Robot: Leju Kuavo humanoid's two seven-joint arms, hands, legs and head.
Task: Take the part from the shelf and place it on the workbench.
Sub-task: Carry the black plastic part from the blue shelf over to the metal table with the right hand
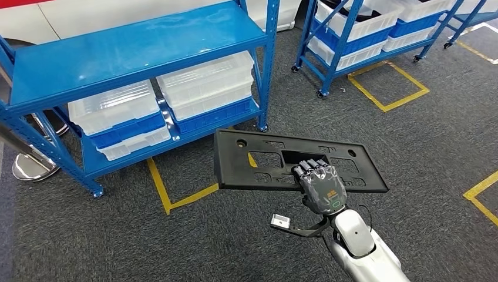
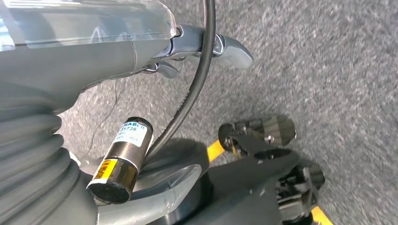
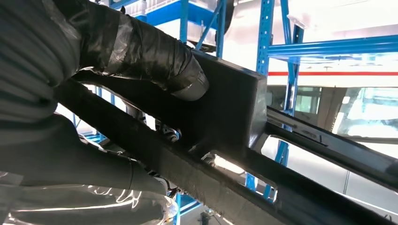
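Right now I have the part, a flat black plastic panel [image 1: 293, 161] with rectangular cut-outs and mounting holes, carried in the right robot hand [image 1: 322, 183]. In the head view the dark fingers [image 1: 311, 169] hook into the cut-out at the panel's middle, and the right wrist view shows the thick grey thumb [image 3: 155, 56] pressed against a raised block on the panel, so the grip reads as firm. The panel hangs roughly level in the air above the grey carpet [image 1: 423, 135], well apart from the blue shelf rack [image 1: 135, 53] with its clear bins [image 1: 202, 82]. I judge the pick as done and the carry as the step in hand. I cannot see the table here, so the next move calls for turning toward it while keeping the long panel level and clear of the rack posts. The left robot hand [image 2: 206, 44] hangs over the carpet; it is open and empty.
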